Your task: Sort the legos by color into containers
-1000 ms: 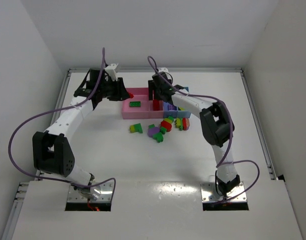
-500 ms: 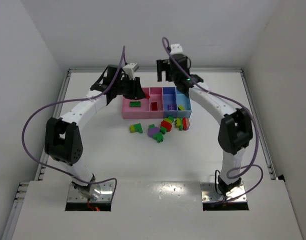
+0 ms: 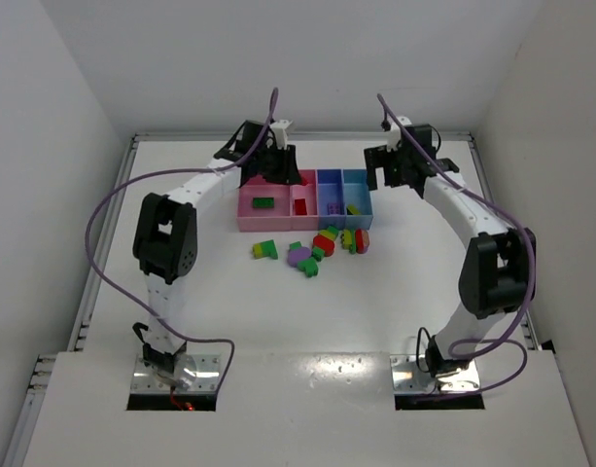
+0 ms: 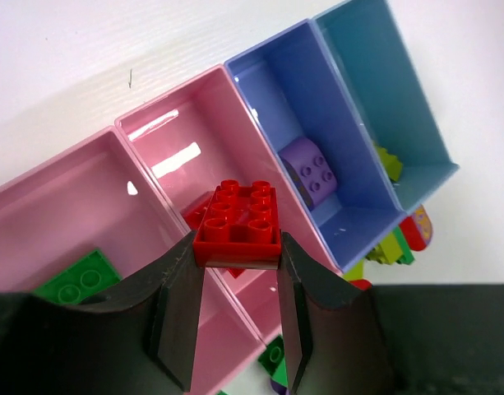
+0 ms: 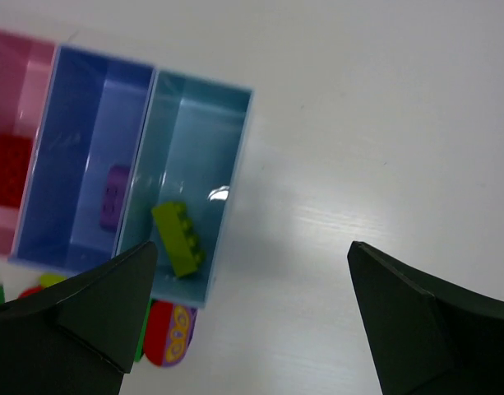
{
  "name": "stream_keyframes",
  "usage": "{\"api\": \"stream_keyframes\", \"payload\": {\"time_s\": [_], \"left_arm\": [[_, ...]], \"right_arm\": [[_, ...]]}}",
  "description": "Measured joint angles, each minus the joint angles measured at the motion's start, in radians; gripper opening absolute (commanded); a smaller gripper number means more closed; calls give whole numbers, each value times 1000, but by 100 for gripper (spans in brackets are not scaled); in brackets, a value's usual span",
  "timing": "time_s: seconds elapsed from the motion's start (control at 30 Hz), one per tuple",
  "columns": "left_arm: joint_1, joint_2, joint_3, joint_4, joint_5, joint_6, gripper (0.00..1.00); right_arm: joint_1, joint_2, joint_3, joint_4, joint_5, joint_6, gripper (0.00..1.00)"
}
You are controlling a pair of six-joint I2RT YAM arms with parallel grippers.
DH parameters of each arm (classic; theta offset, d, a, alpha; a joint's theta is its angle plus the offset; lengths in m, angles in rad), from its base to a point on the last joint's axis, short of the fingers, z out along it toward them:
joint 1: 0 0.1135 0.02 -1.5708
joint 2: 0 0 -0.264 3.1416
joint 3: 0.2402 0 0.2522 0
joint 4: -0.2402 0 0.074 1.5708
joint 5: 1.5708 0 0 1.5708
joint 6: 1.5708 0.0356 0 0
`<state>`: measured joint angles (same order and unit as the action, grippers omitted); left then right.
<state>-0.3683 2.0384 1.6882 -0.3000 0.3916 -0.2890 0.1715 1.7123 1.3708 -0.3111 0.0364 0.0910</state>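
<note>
Sorting by colour, partly done.
My left fingers [image 4: 179, 304] clench a red brick [image 4: 238, 220] over the narrow pink bin [image 4: 186, 136]; right fingers [image 5: 87, 304] released, empty; loose pile [image 3: 322, 245] unsorted on desk [image 3: 278, 321].

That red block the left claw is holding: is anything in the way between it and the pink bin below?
Nothing visible. The left gripper holds the red block over the open narrow pink bin, where a second red block lies with bare floor beside it.

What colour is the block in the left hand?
The block is red, best seen in the left wrist view.
</note>
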Motion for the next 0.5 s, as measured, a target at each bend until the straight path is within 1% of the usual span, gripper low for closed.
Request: {"api": "stream_keyframes", "payload": {"time_s": [0.07, 0.13, 0.2, 0.23, 0.27, 0.3, 0.37, 0.4, 0.43, 0.5], "left_arm": [[-4, 35, 24, -7, -6, 0, 23], [-9, 64, 46, -12, -8, 2, 35], [-12, 86, 64, -15, -12, 5, 42], [-15, 94, 72, -17, -13, 8, 48], [-17, 101, 78, -18, -14, 11, 51], [-20, 105, 83, -18, -15, 12, 51], [-26, 108, 90, -20, -13, 16, 55], [-28, 108, 92, -21, -11, 22, 55], [-31, 108, 95, -21, -9, 29, 68], [-35, 103, 97, -23, -2, 50, 70]], "right_arm": [[-10, -10, -36, -34, -58, -20, 100], [-17, -31, -65, -60, -105, -35, 100], [-22, -54, -78, -76, -140, -47, 100], [-26, -67, -79, -82, -156, -51, 100], [-29, -77, -79, -83, -169, -56, 100], [-32, -87, -79, -83, -182, -61, 100], [-34, -100, -79, -83, -209, -70, 100], [-35, -103, -79, -83, -224, -74, 100], [-38, -103, -79, -84, -239, -81, 100], [-39, -103, -79, -91, -272, -93, 100]]}}
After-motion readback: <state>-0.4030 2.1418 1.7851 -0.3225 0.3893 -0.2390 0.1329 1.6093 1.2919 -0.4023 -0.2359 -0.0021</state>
